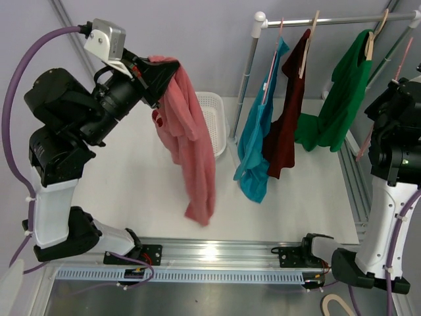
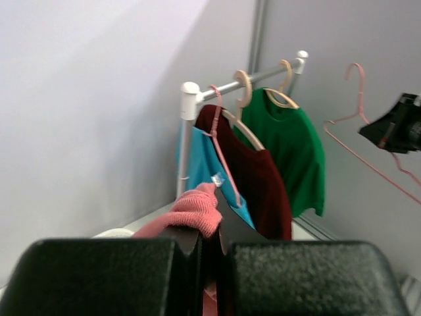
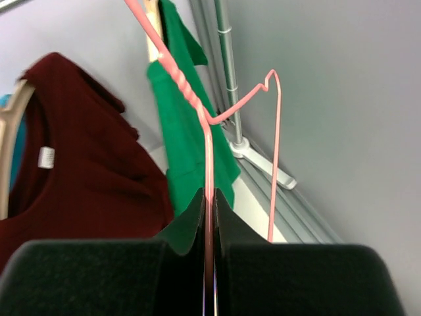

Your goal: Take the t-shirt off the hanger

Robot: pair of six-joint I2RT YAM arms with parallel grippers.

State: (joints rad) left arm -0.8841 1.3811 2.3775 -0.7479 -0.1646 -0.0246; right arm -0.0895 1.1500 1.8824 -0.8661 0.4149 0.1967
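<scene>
The t-shirt (image 1: 192, 141), pink, hangs free from the left pincer (image 2: 209, 245), which is clamped tight on a bunch of its fabric high above the left half of the surface (image 1: 125, 191). Its lower end dangles toward the near edge and appears clear of the surface. The pink wire hanger (image 3: 208, 168) is bare, pinched in the narrow-shut right pincer (image 3: 209, 220) out by the right edge, well apart from the shirt. The separation looks done, so what remains, I judge, is setting things down. To do that well, lower the left arm slowly so the cloth pools rather than swings, aiming for the white basket (image 1: 214, 112) by the far edge or for bare surface. Let go only once the weight rests, and keep the hanger off the rail (image 1: 316, 21) of hung shirts
</scene>
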